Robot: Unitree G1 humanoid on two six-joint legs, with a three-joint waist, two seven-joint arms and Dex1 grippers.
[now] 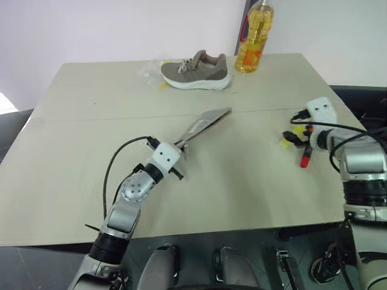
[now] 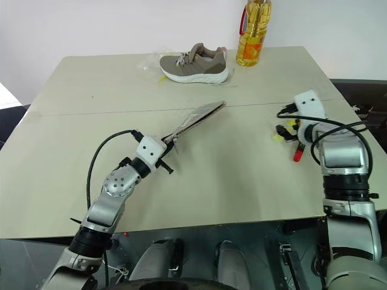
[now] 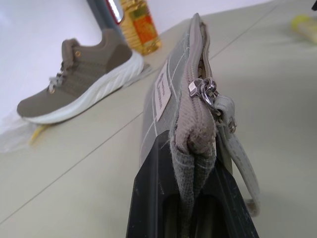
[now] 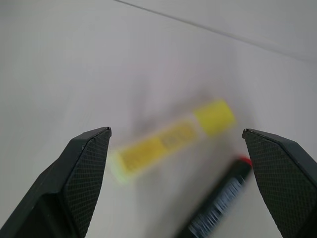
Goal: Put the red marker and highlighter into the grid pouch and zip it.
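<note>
My left gripper (image 1: 179,147) is shut on one end of the grid pouch (image 1: 204,122), a grey fabric pouch with white grid lines, and holds it edge-up, slanting above the table. In the left wrist view the pouch (image 3: 163,99) is pinched between the black fingers (image 3: 148,198), with its zip slider (image 3: 204,91) close to the gripped end. My right gripper (image 1: 295,138) stands open at the table's right side, pointing down over the yellow highlighter (image 4: 168,145) and the red marker (image 4: 220,206), which lie side by side on the table. The marker's red end (image 1: 305,161) pokes out beside the gripper.
A grey-brown sneaker (image 1: 196,72) lies at the back of the beige table (image 1: 78,157) on clear plastic wrap (image 1: 149,70). A yellow oil bottle (image 1: 255,41) stands just right of the sneaker. The table's right edge (image 1: 338,96) is close to my right arm.
</note>
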